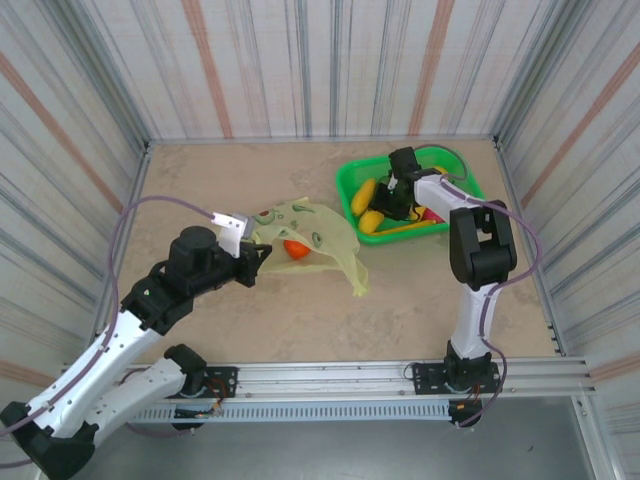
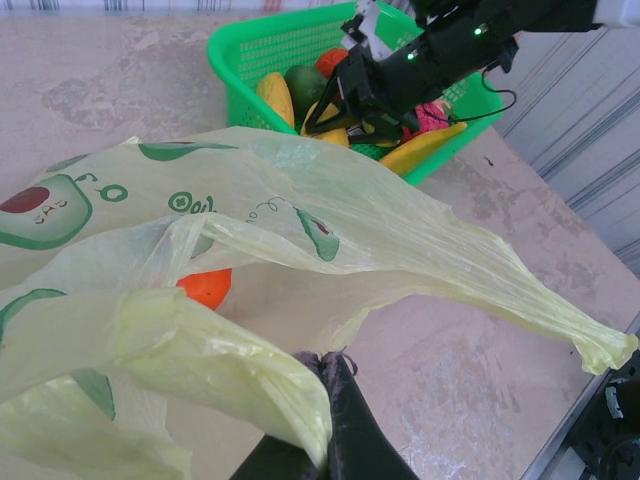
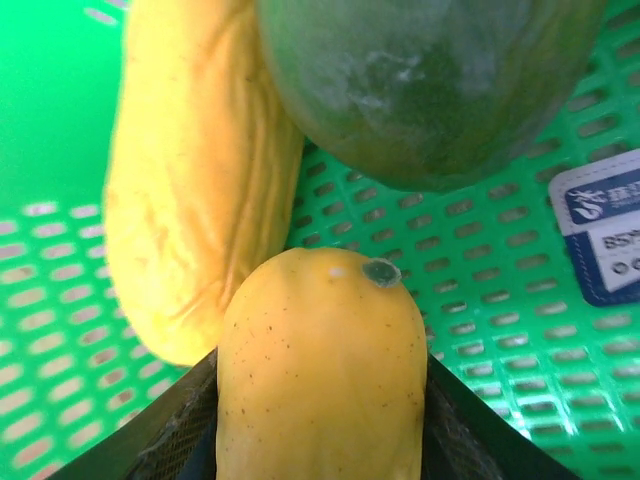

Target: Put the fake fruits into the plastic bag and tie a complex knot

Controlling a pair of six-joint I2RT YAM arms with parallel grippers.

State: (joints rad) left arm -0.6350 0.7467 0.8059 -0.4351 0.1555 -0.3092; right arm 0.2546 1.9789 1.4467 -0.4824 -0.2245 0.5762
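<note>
Jaws of the left gripper (image 2: 330, 410) are pinched together on a fold of the plastic bag (image 2: 300, 210), holding its thin, limp mouth up at mid-tabletop with an orange fruit (image 2: 205, 288) inside. Those of the right gripper (image 1: 388, 205), down in the green basket (image 1: 350, 182) by the far right corner, press both sides of a yellow fruit (image 3: 320, 370). Glossy, hard and probably light, it may squirt out, so grip across its widest part; overhead the arm hides that contact, which the right wrist view makes plain.

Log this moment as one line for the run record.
left gripper: shut on plastic bag edge | right gripper: closed on yellow fruit in green basket | orange fruit: inside bag
</note>
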